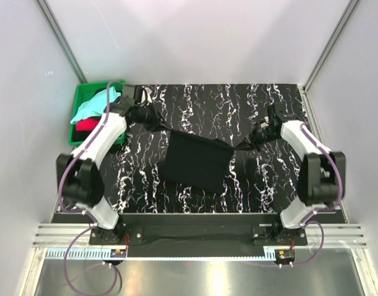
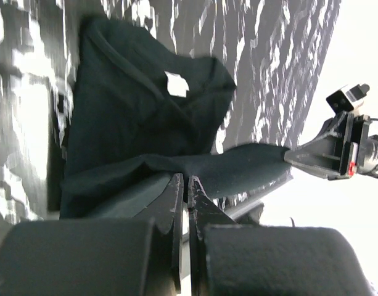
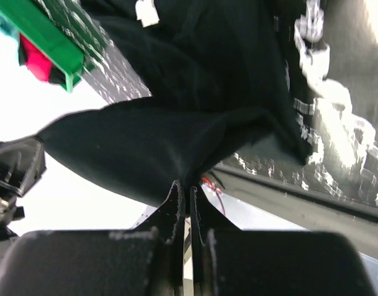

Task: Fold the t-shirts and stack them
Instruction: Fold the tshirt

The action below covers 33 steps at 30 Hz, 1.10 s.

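black t-shirt; small white neck label, no legible writing.

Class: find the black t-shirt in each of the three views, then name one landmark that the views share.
Top external: black t-shirt at the centre of the picture.
Left wrist: upper left through the centre.
Right wrist: across the top and middle.
Shared landmark: the white-streaked tabletop.
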Motion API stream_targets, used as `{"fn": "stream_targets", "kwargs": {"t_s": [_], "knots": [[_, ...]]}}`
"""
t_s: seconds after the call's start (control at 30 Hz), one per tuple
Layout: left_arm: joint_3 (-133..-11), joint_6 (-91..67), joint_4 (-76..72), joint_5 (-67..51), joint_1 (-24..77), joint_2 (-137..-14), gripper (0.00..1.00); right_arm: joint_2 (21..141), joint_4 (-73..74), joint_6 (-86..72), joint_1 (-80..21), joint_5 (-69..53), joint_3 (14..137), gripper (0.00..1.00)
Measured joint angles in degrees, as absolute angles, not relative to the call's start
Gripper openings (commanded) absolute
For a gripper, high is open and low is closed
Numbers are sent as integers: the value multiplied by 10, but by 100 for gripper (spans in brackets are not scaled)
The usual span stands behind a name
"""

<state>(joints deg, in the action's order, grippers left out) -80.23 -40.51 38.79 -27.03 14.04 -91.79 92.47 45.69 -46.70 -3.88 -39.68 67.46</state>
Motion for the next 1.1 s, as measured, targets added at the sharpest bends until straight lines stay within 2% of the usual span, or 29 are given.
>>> {"fn": "stream_targets", "kwargs": {"t_s": [0.3, 0.43, 0.47, 0.5, 0.57, 0.6, 0.63, 0.67, 0.7, 0.73, 0.77, 0.83, 0.9, 0.97, 1.0, 1.07, 1.1], "knots": [[-966, -391, 381, -269, 128, -1159, 0, 1162, 449, -397, -14, -423, 852, 10], [-1066, -382, 385, -269, 127, -1253, 1, 1225, 448, -386, -14, -426, 908, 21], [-1094, -379, 388, -269, 127, -1275, 2, 1240, 451, -383, -13, -425, 923, 31], [-1113, -377, 385, -267, 127, -1292, 2, 1251, 451, -383, -13, -424, 937, 35], [-1143, -368, 382, -255, 125, -1321, 14, 1279, 453, -376, -11, -414, 974, 51], [-1150, -362, 381, -242, 124, -1329, 22, 1294, 457, -375, -9, -410, 997, 55], [-1157, -354, 382, -226, 122, -1335, 43, 1309, 458, -373, -5, -401, 1024, 58], [-1165, -346, 384, -212, 120, -1341, 45, 1324, 460, -372, 0, -393, 1050, 62], [-1174, -341, 386, -202, 116, -1346, 49, 1340, 463, -371, 6, -381, 1083, 62], [-1181, -335, 388, -197, 112, -1348, 62, 1353, 462, -368, 12, -361, 1116, 62], [-1188, -326, 390, -190, 107, -1349, 70, 1359, 462, -365, 17, -349, 1136, 62], [-1192, -311, 392, -185, 98, -1344, 79, 1359, 465, -358, 27, -323, 1166, 63], [-1186, -301, 393, -181, 91, -1332, 80, 1346, 462, -349, 31, -304, 1172, 63], [-1145, -292, 387, -173, 90, -1294, 74, 1320, 451, -335, 24, -292, 1149, 63], [-1114, -289, 384, -173, 92, -1265, 64, 1296, 429, -331, 15, -290, 1114, 61], [-1029, -290, 344, -187, 99, -1193, 53, 1240, 387, -335, -10, -294, 1035, 55], [-995, -293, 328, -200, 102, -1163, 38, 1214, 367, -341, -26, -297, 997, 53]]}}
